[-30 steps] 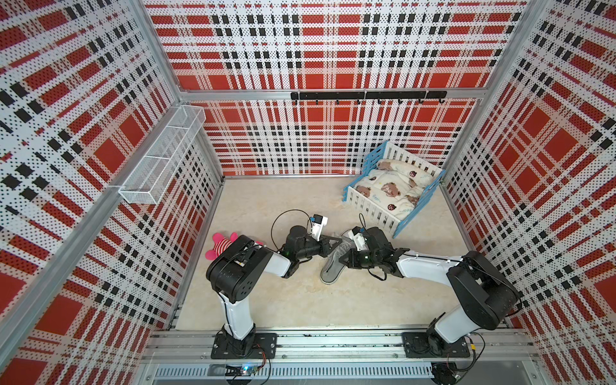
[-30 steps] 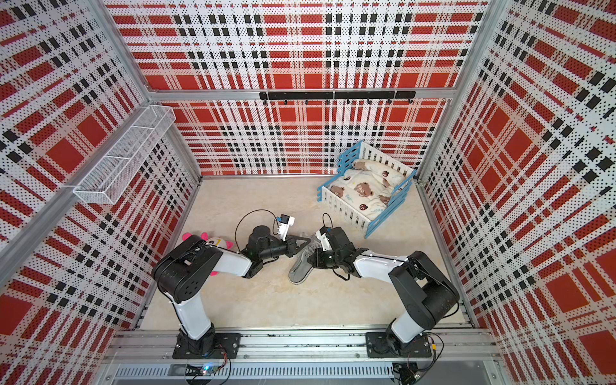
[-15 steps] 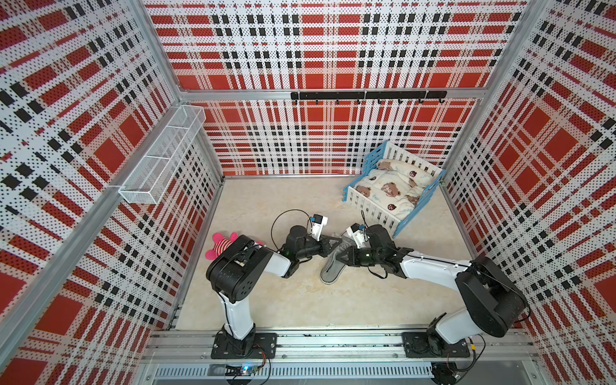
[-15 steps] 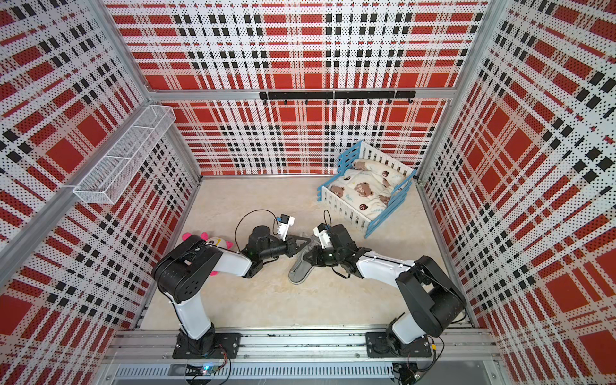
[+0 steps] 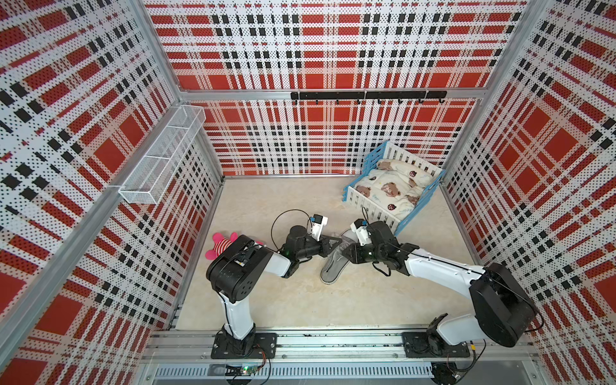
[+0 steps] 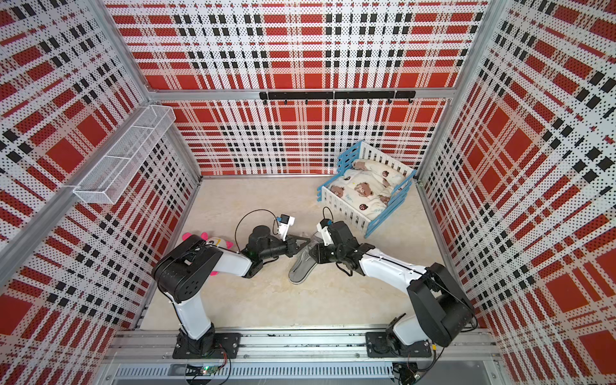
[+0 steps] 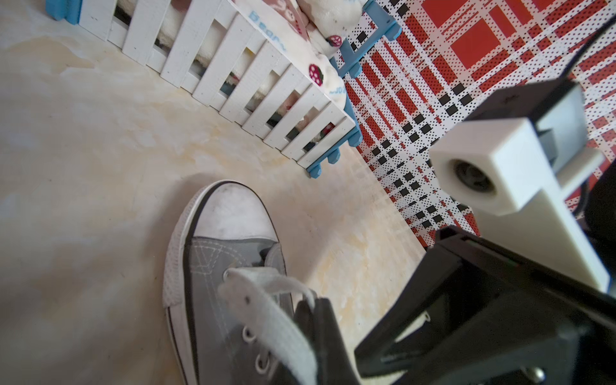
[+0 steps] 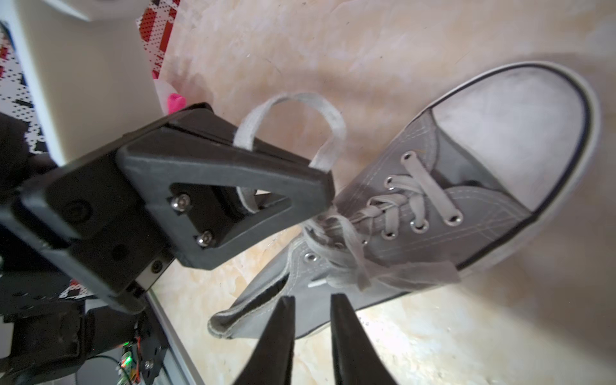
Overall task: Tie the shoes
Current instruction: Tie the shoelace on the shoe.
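The grey canvas shoe (image 5: pixel 334 266) (image 6: pixel 301 269) lies on the beige floor between my two arms, with its white toe cap (image 7: pixel 233 210) toward the crib. My left gripper (image 5: pixel 336 241) (image 7: pixel 320 308) is shut on a pale lace (image 7: pixel 270 306) over the eyelets. In the right wrist view that lace rises as a loop (image 8: pixel 300 103) out of the left gripper (image 8: pixel 320 186). My right gripper (image 8: pixel 311 300) (image 5: pixel 346 255) is open just beside the shoe's side, with nothing between its fingers. A loose lace end (image 8: pixel 416 270) lies across the shoe's side, close to a knot (image 8: pixel 336 226).
A blue and white toy crib (image 5: pixel 393 186) with a bear-print quilt stands at the back right, close behind the right arm. A pink-striped plush (image 5: pixel 221 245) lies by the left wall. A wire basket (image 5: pixel 163 156) and a black hook rail (image 5: pixel 366 96) hang on the walls.
My right gripper's fingers have parted and now hold nothing; the lace end lies loose on the shoe. The left gripper has stayed shut on its lace in the same place.
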`<state>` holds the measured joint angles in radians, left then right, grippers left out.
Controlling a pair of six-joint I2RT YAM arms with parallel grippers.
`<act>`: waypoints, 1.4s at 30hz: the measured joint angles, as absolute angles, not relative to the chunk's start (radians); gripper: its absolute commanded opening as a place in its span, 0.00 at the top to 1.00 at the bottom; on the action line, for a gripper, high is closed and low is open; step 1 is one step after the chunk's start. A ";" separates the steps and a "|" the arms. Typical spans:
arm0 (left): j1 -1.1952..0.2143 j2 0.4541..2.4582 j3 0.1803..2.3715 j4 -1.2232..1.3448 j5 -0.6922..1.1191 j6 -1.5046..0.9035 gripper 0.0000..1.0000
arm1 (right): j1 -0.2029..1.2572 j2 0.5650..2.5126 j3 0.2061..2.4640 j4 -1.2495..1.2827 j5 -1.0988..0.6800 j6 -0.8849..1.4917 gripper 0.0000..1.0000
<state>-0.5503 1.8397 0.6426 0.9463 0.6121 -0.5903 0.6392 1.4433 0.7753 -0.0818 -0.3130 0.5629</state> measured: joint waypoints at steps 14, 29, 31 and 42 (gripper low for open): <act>-0.512 1.832 0.612 0.941 0.571 -0.586 0.61 | 0.639 1.442 0.815 -0.147 -0.201 0.443 0.70; -0.445 1.613 0.432 0.849 0.412 -0.575 0.34 | 0.635 1.442 0.819 -0.191 -0.184 0.437 0.70; -0.454 1.534 0.410 0.794 0.375 -0.547 0.35 | 0.626 1.442 0.819 -0.191 -0.187 0.439 0.70; -0.798 1.382 0.615 0.309 0.085 -0.205 0.58 | 0.483 1.442 0.790 -0.161 -0.235 0.473 0.70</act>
